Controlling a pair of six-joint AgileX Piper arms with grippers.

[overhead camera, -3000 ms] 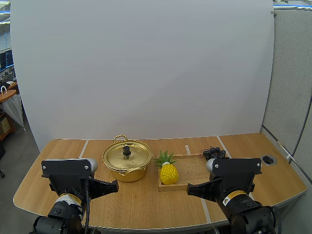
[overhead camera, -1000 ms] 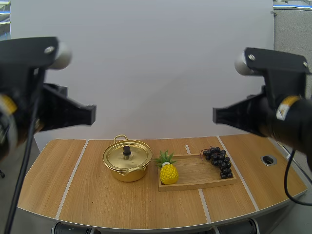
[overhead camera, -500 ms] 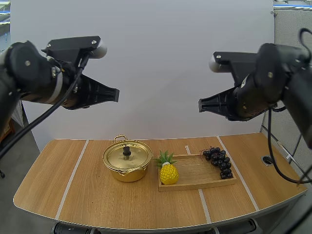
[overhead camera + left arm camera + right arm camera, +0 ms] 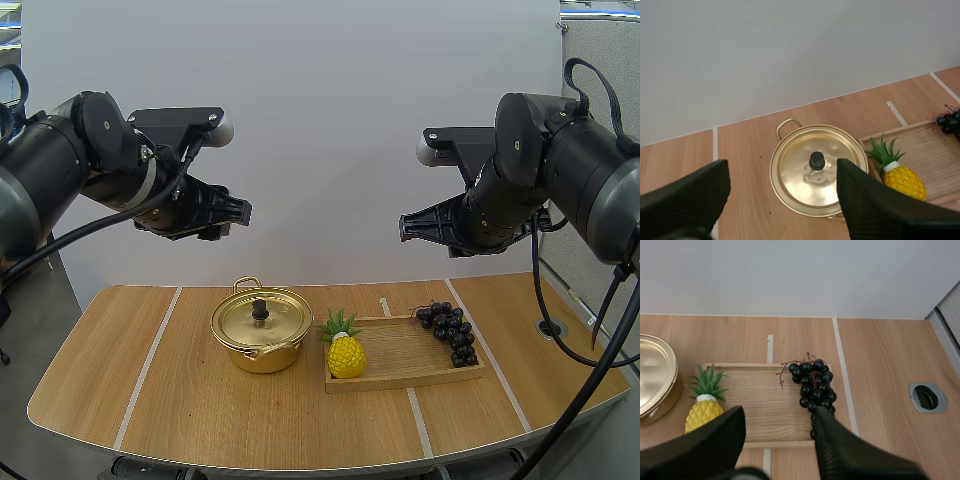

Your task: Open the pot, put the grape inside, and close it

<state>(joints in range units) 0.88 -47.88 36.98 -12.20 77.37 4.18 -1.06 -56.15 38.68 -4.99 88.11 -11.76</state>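
Nothing grasped yet, task at its start. The round gold metal pot [image 4: 262,328] sits on the wooden table [image 4: 190,405] left of centre, its flat gold lid [image 4: 262,318] on, and the small black knob [image 4: 260,310] stands upright at the lid's middle. The bunch of dark purple grapes [image 4: 450,334] lies on the right end of the shallow light wooden tray [image 4: 405,352], just right of the pot. A yellow toy pineapple [image 4: 346,352] stands on the tray's left end, between pot and grapes. The left gripper [image 4: 232,213] hangs high over the table, well above the pot. In the left wrist view its fingers [image 4: 690,195] stand wide apart with nothing in them, and the knob sits between them, below and ahead. The right gripper [image 4: 415,228] hangs equally high on the other side. In the right wrist view its fingers [image 4: 700,445] are also spread and empty, and the grapes lie below and ahead, close by the one finger on the grape side. The bunch's long axis runs front to back along the tray's short side, stem end towards the far edge. The left arm is nearer the pot and the right arm nearer the grapes. Judgement: the lid comes first, so the left gripper needs a mostly straight drop onto the knob, which is small and calls for the fingers to centre well. The right gripper would do best closing across the bunch's narrow width.
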